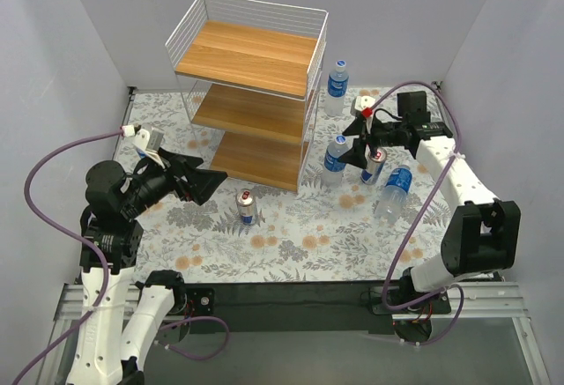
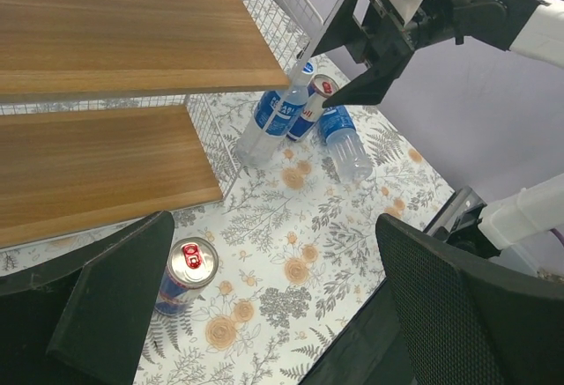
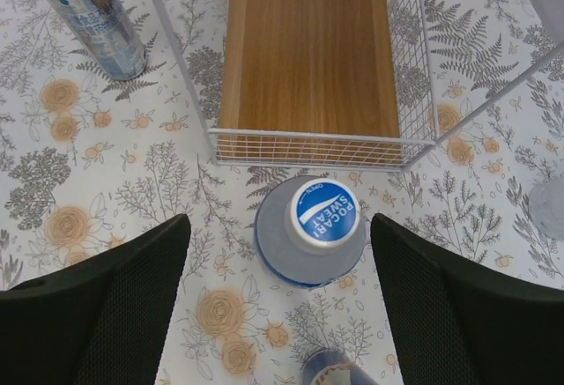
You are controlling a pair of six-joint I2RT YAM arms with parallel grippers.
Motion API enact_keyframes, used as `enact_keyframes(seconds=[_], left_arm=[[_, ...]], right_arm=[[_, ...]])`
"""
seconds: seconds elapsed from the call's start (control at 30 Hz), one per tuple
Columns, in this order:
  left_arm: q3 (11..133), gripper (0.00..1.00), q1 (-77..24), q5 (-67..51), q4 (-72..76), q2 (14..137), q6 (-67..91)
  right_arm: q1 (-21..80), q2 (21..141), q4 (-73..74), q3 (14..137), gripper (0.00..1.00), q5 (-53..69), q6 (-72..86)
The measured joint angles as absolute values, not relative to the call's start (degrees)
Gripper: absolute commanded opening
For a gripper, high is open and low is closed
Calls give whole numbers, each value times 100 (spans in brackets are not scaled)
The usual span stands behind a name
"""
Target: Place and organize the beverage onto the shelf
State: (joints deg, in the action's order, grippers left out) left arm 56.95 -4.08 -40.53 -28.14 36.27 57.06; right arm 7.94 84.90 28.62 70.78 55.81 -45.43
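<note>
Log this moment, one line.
left tool: open, near standing can | right tool: open, above upright bottle | shelf: no drinks seen | nothing held

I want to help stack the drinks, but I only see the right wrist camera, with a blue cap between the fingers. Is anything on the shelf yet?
Observer: No. From the top view, the shelf has three boards, and every part I can see is bare.
Operator: Are there more bottles somewhere?
Observer: Yes. One bottle lies on its side on the table near the right arm.
Operator: What is the other arm doing?
Observer: The left gripper is open, close to the can standing in front of the shelf.
</note>
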Motion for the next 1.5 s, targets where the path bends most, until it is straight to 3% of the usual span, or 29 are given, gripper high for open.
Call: enact_keyframes(seconds=[0.47,0.7,0.77,0.9,1.1,1.2,1.23,1.3,1.5], left_arm=[[5695,98,-408,-4007,-2781,3706,5655],[5695,98,-408,-3986,-2759,3820,5680],[5693,98,-408,-3988,-2711,3833,5708],[5618,98,-408,-4032,-2519,3828,5865],[5238,98,-408,-4252,-2064,3817,6320],[5078,98,-408,-4368,-1833,3815,6563],[5028,98,-408,-4416,-1730,3811,6626],[4945,98,-410,-4495,-1557,3802,6753],[4606,98,-1092,-4440,-906,3938,7043]], right_arm=[[993,8938,2375,7155,61,5419,-4491],[1055,8943,2368,7201,35,5424,-4506],[1055,8943,2390,7203,35,5435,-4493],[1057,8947,2427,7225,45,5411,-4506],[1059,8947,2429,7229,48,5282,-4545],[1057,8947,2429,7229,32,5225,-4574],[1057,8947,2453,7229,17,5242,-4530],[1057,8941,2469,7229,2,5245,-4543],[1059,8735,2823,7229,1,5068,-4683]])
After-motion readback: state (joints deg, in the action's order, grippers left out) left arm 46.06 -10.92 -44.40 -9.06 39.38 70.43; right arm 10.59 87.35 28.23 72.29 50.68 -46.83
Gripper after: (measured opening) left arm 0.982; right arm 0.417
